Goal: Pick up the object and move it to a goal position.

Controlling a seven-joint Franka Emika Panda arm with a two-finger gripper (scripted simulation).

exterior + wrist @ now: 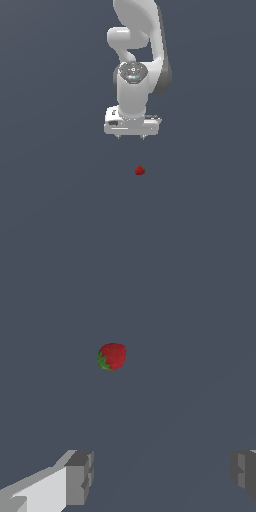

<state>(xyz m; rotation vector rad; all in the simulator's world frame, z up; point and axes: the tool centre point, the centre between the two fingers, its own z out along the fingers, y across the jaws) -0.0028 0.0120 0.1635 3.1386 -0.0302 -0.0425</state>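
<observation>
All around me, from twelve o'clock to six o'clock, lies one flat, matte slate-grey ground point(50, 200). I see no seam or edge in it. The light on it is even and soft.

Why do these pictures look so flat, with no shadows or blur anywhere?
Exterior view: even light, only soft shading on the arm; the strawberry casts no visible shadow and looks coarse. Wrist view: the strawberry and fingers appear sharp, without glare.
</observation>
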